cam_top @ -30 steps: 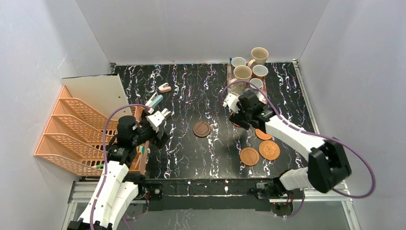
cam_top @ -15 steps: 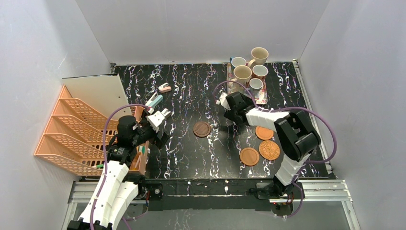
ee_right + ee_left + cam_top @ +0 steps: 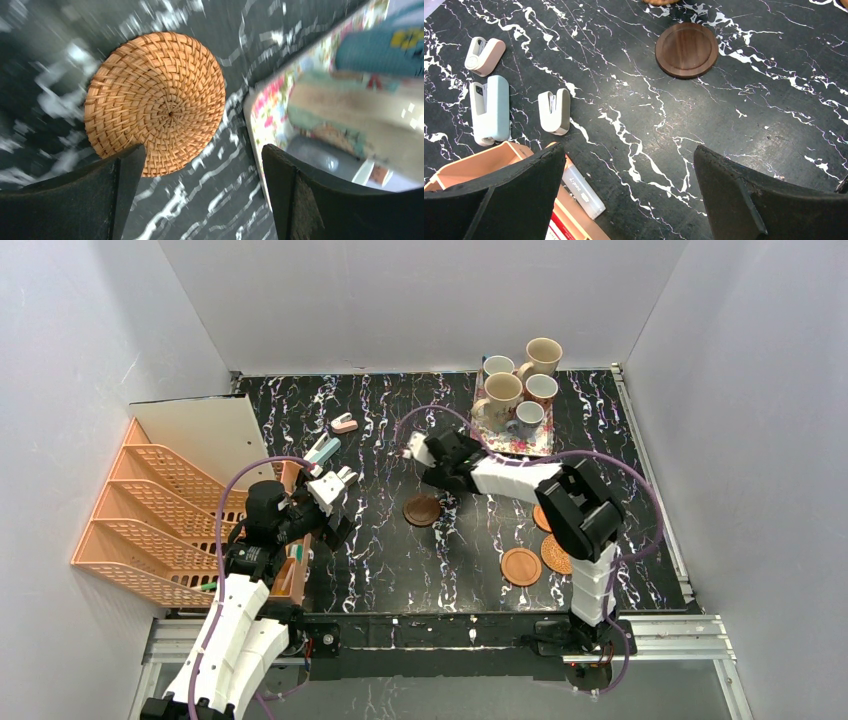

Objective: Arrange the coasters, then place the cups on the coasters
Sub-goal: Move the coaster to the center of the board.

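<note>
Several cups stand on the pink floral tray at the back right. A dark brown coaster lies mid-table. A smooth orange coaster lies near the front, with a woven one and another smooth one partly under the right arm. In the right wrist view a second woven coaster lies beside the tray. My right gripper is open and slides this coaster along, reaching left above the dark coaster. My left gripper is open and empty at the left.
Three small staplers lie left of the dark coaster. An orange organiser box with pens sits under the left arm, and an orange file rack fills the left edge. Grey walls close in the table.
The right arm has swung left across the table, away from the tray's front edge to above the dark coaster, its jaws staying open. The left arm has not moved.
</note>
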Controlling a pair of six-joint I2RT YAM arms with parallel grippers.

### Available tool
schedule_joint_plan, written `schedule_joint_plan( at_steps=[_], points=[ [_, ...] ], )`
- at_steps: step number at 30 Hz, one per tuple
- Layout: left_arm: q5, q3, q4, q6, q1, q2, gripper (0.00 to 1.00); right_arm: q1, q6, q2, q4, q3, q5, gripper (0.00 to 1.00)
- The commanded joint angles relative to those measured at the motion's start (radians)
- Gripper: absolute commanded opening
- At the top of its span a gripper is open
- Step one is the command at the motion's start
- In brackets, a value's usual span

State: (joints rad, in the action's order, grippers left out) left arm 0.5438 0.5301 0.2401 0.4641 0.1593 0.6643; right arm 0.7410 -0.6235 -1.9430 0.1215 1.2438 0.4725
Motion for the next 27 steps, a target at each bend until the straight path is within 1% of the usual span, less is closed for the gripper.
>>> schedule_joint_plan(
  at_steps=[1,4,8,14,19,23,26,27],
  points=[
    [0.021,0.014,0.009,0.008,-0.004,-0.004,0.98,0.063,0.075,-0.135,0.048,0.084,-0.095,0.97],
    [0.020,0.013,0.008,0.008,-0.003,-0.005,0.98,0.065,0.083,-0.211,0.053,0.180,-0.080,0.97],
    [0.020,0.013,0.009,0.008,-0.004,-0.004,0.98,0.073,0.092,-0.294,0.081,0.296,-0.114,0.97],
    [0.019,0.013,0.009,0.010,-0.003,0.000,0.98,0.102,0.104,-0.367,0.082,0.418,-0.143,0.98],
    [0.019,0.014,0.007,0.010,-0.003,0.003,0.98,0.113,0.155,-0.414,0.135,0.513,-0.164,0.98],
    [0.013,0.014,0.007,0.007,-0.003,0.001,0.98,0.112,0.192,-0.379,0.153,0.572,-0.106,0.98],
    [0.014,0.013,0.007,0.007,-0.003,0.000,0.98,0.101,0.207,-0.268,0.205,0.559,-0.161,0.98],
    [0.016,0.013,0.008,0.007,-0.003,-0.001,0.98,0.097,0.207,-0.214,0.206,0.526,-0.220,0.98]
  ],
)
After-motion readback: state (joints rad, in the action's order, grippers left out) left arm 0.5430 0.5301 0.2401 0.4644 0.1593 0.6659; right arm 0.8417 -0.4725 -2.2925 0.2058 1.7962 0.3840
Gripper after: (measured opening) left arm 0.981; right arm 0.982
